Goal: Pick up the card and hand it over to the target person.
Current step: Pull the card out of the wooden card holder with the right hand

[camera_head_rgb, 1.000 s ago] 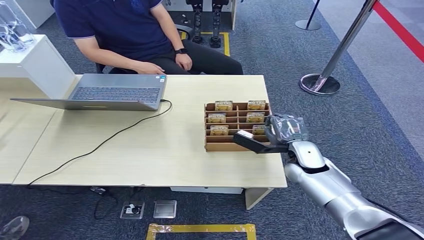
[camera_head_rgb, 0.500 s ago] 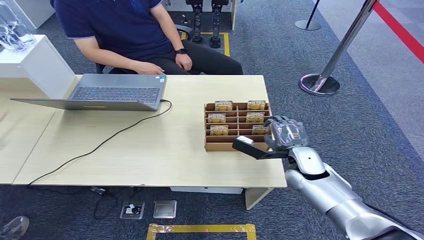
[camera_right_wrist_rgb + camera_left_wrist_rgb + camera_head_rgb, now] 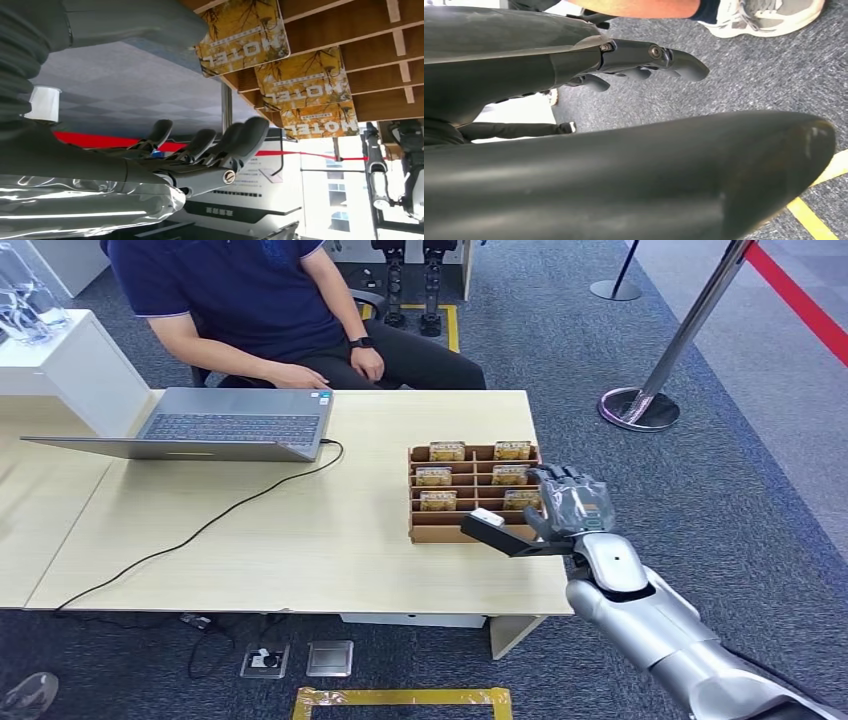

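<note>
The right hand (image 3: 545,515) hovers at the near right corner of the wooden card rack (image 3: 472,531), which stands toward the right edge of the table (image 3: 300,540); its fingers are apart and hold nothing, the thick thumb reaching across the rack's front wall and the dark fingers (image 3: 235,137) lifted beside the cards; the left hand (image 3: 644,55) hangs toward the carpet, fingers loosely spread and holding nothing; the card (image 3: 243,36) to be taken is, as I judge, the nearest one in the right-hand column of slots, upright and leaning, printed HOTEL on a mottled yellow face, thin, stiff and glossy with rounded corners; two more like it stand behind; the rack is light brown board cut into narrow compartments, its walls thin and its weight probably slight; the risk from here is that a broad thumb pushing into so narrow a slot shoves the whole rack along the smooth pale tabletop or off the near edge, or catches two cards; a slick card pinched at its top edge may also slip; the seated person (image 3: 260,300) is at the far side, behind the laptop (image 3: 235,425), a long reach.
</note>
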Tool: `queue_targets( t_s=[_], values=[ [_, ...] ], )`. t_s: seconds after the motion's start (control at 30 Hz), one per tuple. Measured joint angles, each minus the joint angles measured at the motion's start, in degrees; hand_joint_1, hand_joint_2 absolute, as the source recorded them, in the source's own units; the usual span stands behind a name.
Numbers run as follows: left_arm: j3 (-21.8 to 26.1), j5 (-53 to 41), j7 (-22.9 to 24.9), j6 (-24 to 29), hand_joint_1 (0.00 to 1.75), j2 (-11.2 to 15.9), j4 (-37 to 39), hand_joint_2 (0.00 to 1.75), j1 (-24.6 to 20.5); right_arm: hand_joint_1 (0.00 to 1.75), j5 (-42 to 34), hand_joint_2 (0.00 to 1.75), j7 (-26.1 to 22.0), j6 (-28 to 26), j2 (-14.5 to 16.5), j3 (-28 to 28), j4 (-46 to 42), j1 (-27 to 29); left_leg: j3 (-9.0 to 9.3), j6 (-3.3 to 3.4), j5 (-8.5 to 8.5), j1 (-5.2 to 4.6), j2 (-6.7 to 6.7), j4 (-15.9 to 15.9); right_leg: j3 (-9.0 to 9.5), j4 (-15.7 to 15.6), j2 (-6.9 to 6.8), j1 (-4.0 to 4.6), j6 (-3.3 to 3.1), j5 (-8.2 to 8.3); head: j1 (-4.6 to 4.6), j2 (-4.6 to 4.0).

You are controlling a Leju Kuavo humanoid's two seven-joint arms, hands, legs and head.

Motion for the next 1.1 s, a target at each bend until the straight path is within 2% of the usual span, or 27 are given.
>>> queue_targets(
  t_s=[0.13, 0.37, 0.47, 0.57, 0.63, 0.83, 1.1],
  values=[
    [-0.05, -0.04, 0.16, 0.03, 0.00, -0.11, -0.07, 0.00, -0.17, 0.44, 0.30, 1.75, 0.02, 0.12, 0.42, -0.63, -0.49, -0.06, -0.01, 0.00, 0.02, 0.00, 0.01, -0.02, -0.01, -0.01, 0.01, 0.00, -0.01, 0.02, 0.00, 0.00],
    [-0.76, -0.65, 0.45, -0.24, 0.00, -0.32, -0.03, 0.00, -0.58, 0.52, 1.74, 1.75, 0.37, 1.04, 1.77, -1.29, 0.59, -0.05, -0.02, 0.00, 0.04, 0.00, 0.03, -0.04, -0.03, -0.04, 0.03, 0.01, -0.02, 0.05, 0.00, 0.00],
    [-1.23, -1.06, 0.83, -0.51, 0.00, -0.41, -0.02, 0.00, -0.69, 0.65, 2.89, 1.75, 0.48, 1.45, 3.34, -1.31, 3.16, -1.02, -0.02, -0.01, 0.06, 0.00, 0.03, -0.06, -0.03, -0.05, 0.03, 0.01, -0.02, 0.06, 0.00, 0.00],
    [-1.49, -1.25, 1.13, -0.43, 0.00, -0.55, -0.01, 0.00, -0.80, 0.90, 4.02, 1.75, 0.61, 0.95, 5.10, -1.41, 6.35, -2.73, -0.01, 0.00, 0.01, 0.00, 0.00, -0.01, -0.01, -0.01, 0.00, 0.00, 0.00, 0.01, 0.00, 0.00],
    [-1.48, -1.21, 1.19, -0.28, 0.00, -0.67, 0.00, 0.00, -0.86, 0.98, 4.26, 1.75, 0.58, 0.57, 5.87, -1.49, 7.94, -3.72, -0.01, 0.00, 0.00, 0.00, -0.01, 0.01, 0.00, 0.00, -0.01, 0.00, 0.00, 0.00, 0.00, 0.00],
    [-1.41, -1.01, 1.26, -0.12, 0.00, -0.80, 0.04, 0.00, -0.95, 0.87, 4.19, 1.75, 0.31, 0.33, 6.76, -1.73, 10.39, -5.26, -0.02, 0.00, 0.02, 0.00, 0.01, -0.01, -0.02, -0.01, 0.01, 0.00, -0.01, 0.02, 0.00, 0.00],
    [-1.90, -1.42, 1.36, -0.35, 0.00, -1.16, 0.13, 0.00, -1.16, 0.88, 4.64, 1.75, 1.18, 0.00, 8.25, -2.16, 12.43, -5.91, -0.03, -0.01, 0.06, 0.00, 0.02, -0.04, -0.04, -0.04, 0.02, 0.00, -0.02, 0.06, 0.00, 0.00]
  ],
)
